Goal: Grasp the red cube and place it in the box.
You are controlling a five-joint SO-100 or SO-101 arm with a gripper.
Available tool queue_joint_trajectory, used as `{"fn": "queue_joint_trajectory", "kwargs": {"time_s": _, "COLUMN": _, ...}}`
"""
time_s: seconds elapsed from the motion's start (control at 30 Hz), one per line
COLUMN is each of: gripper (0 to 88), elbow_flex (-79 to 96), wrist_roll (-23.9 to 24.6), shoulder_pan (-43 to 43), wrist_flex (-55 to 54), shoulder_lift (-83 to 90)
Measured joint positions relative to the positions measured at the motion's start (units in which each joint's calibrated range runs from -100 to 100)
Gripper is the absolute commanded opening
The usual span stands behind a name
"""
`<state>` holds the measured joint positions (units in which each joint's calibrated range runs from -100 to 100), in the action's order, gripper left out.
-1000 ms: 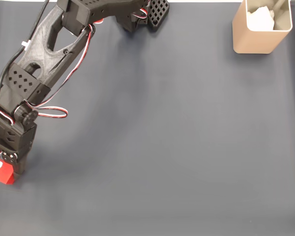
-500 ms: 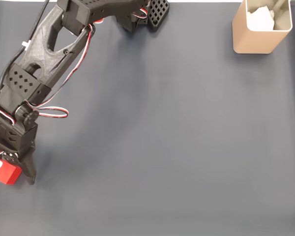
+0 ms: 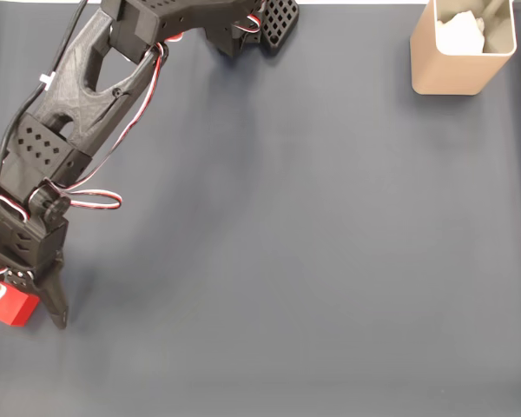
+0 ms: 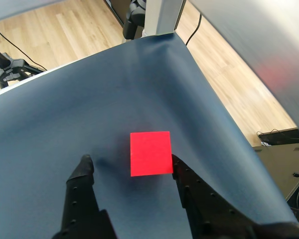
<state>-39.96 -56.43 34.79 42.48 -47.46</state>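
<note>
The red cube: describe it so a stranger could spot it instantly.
Start with the dark mat in the fixed view and follow the black arm to its left edge. Between the open gripper fingers sits the red cube, the one small bright red block.

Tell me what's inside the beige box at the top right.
In the fixed view, the box holds something white and crumpled against its pale grey inner wall. What it is can't be told, and the box's walls hide the bottom.

Bright even light, soft shadows
</note>
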Motion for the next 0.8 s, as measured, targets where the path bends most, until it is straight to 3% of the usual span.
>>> {"fn": "queue_joint_trajectory", "kwargs": {"time_s": 0.33, "gripper": 16.3, "elbow_flex": 0.0, "wrist_roll": 0.8, "shoulder_pan": -0.7, "wrist_flex": -0.5, "shoulder_lift": 0.0}}
{"fn": "queue_joint_trajectory", "kwargs": {"time_s": 0.8, "gripper": 2.8, "elbow_flex": 0.3, "wrist_roll": 0.9, "shoulder_pan": -0.7, "wrist_flex": -0.6, "shoulder_lift": 0.0}}
